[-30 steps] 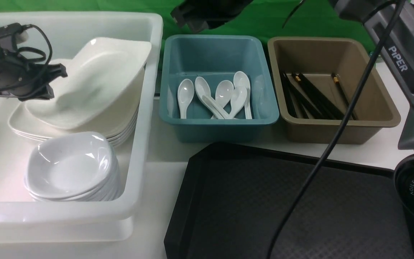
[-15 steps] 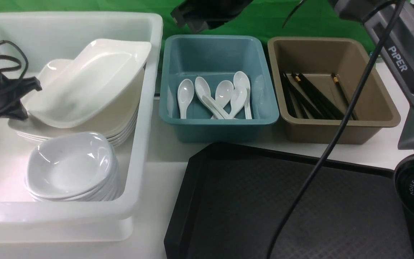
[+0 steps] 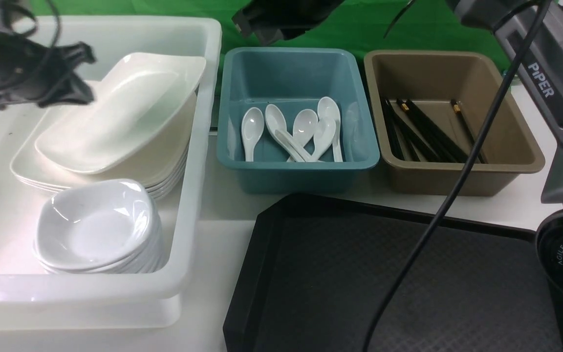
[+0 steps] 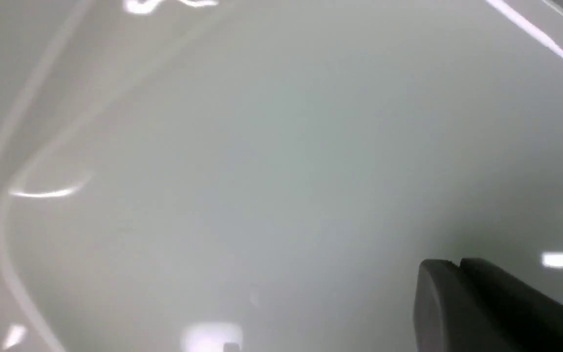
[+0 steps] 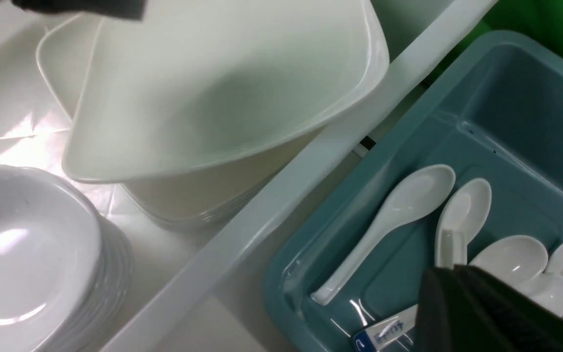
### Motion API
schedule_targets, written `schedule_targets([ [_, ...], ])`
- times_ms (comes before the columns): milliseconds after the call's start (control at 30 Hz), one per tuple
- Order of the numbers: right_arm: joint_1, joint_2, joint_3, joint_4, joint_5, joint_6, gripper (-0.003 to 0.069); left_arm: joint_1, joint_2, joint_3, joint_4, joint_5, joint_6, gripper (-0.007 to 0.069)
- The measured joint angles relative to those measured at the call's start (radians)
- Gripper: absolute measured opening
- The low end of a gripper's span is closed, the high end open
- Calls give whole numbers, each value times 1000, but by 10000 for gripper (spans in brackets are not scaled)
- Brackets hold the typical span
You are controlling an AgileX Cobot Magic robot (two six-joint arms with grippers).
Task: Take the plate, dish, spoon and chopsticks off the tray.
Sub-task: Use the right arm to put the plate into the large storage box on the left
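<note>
The black tray lies at the front, and the part in view holds nothing. The large white plate leans tilted on a stack of plates in the white tub; it fills the left wrist view and shows in the right wrist view. My left gripper is shut and empty, just above the plate's far left edge. Several white spoons lie in the teal tub. Black chopsticks lie in the brown tub. My right gripper hangs shut over the teal tub.
A stack of small white dishes sits at the front of the white tub. The right arm's body and its black cable cross the right side over the tray. A green backdrop stands behind the tubs.
My left gripper first drew back to the left and down, then rose to the upper left of the plate. The tilted plate settled slightly. The right arm has not moved.
</note>
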Motion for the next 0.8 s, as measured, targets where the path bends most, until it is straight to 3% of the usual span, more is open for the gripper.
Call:
schedule_targets([
  [233, 0, 0, 0, 2, 0, 0, 52, -171, -11, 0, -16, -50, 35, 10],
  [533, 0, 0, 0, 3, 0, 0, 55, -249, -44, 0, -3, -74, 36, 10],
  [800, 0, 0, 0, 3, 0, -1, 56, -255, -13, 0, 25, -71, 35, 10],
])
